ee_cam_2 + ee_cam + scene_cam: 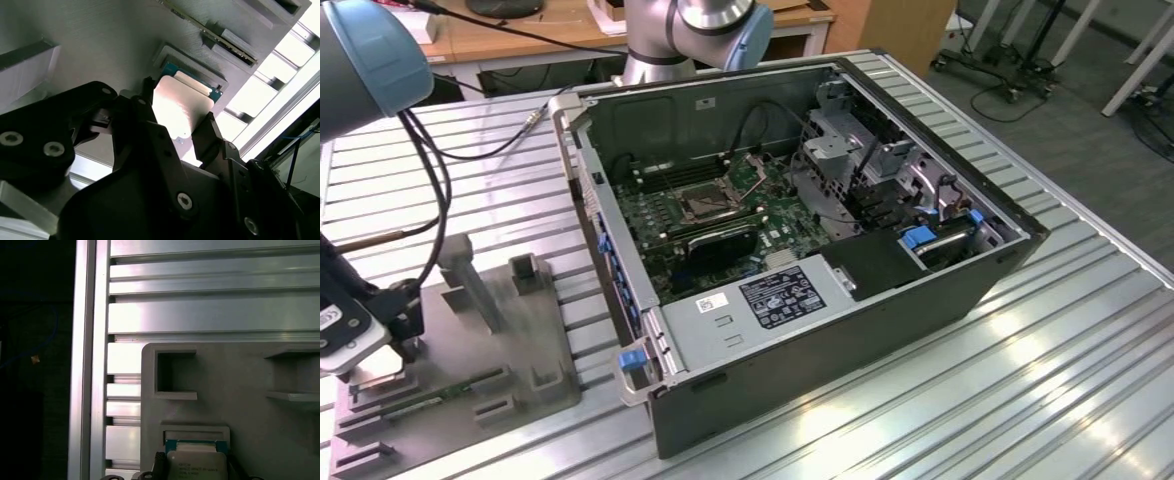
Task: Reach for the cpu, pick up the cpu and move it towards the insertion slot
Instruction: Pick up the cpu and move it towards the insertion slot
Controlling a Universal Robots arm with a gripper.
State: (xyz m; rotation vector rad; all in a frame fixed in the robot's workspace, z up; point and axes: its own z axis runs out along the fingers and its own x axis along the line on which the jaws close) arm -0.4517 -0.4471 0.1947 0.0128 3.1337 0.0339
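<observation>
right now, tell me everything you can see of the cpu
The cpu is a small flat square chip with a pale silvery metal top that carries faint print, and a blue-green rim shows at one edge. It lies flat in a framed recess of the gray tray. The gripper sits right over it; its fingers are closed on the cpu.

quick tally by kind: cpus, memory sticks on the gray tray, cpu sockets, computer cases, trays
cpu: 1
memory stick on the tray: 1
insertion slot: 1
computer case: 1
gray tray: 1
total: 5
</observation>
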